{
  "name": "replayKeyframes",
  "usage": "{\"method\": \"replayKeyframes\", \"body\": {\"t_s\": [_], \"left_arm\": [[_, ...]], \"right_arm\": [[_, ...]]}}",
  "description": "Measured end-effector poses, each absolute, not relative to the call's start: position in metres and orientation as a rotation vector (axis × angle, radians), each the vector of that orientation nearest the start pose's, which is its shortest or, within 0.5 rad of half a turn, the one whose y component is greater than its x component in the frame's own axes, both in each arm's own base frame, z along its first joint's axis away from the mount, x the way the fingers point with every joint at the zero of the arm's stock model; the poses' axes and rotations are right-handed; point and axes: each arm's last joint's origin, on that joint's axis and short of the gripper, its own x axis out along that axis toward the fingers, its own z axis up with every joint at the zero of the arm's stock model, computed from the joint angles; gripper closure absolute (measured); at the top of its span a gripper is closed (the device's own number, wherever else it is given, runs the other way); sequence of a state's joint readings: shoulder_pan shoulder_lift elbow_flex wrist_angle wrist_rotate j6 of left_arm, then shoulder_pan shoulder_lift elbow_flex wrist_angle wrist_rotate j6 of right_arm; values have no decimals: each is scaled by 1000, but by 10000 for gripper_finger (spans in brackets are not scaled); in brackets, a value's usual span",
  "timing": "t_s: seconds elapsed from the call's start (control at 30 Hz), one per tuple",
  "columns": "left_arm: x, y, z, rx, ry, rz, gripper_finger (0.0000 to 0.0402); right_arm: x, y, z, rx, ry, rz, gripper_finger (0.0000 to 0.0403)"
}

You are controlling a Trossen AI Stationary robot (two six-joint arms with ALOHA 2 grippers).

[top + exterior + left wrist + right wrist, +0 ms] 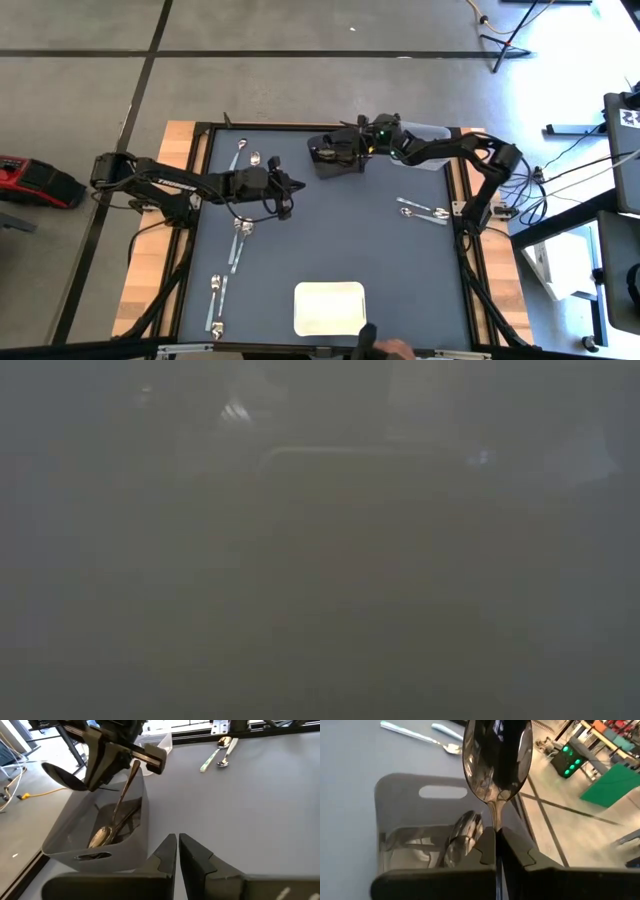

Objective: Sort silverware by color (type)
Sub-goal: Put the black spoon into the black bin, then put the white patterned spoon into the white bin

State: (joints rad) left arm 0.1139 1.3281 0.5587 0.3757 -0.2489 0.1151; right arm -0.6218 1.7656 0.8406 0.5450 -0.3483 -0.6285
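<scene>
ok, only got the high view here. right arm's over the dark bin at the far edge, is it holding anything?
Observer: Yes. The right gripper has its jaws shut on the handle of a shiny spoon, bowl pointing away from the wrist.
Operator: bin empty?
Observer: No, the bin already has spoons lying in it.
Operator: left arm carrying one?
Observer: No. The left gripper is shut with nothing between its jaws.

grey murk — only a faint dark shape (370, 490).
</scene>
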Motion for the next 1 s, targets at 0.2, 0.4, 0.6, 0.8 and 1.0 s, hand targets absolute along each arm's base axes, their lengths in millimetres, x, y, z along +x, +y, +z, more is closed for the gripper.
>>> {"method": "replayKeyframes", "body": {"t_s": [0.2,0.4,0.6,0.8,1.0], "left_arm": [[260,37,196,125,408,340,385],[260,36,196,86,407,359,352],[260,28,193,58,424,341,300],[254,18,190,64,505,318,277],[235,-5,194,-116,588,293,281]], "right_arm": [[294,-200,167,-438,428,-203,378],[294,-195,173,-422,429,-199,297],[285,-159,214,-406,465,-155,243],[277,-103,248,-388,431,47,241],[280,-56,255,-425,433,177,253]]}}
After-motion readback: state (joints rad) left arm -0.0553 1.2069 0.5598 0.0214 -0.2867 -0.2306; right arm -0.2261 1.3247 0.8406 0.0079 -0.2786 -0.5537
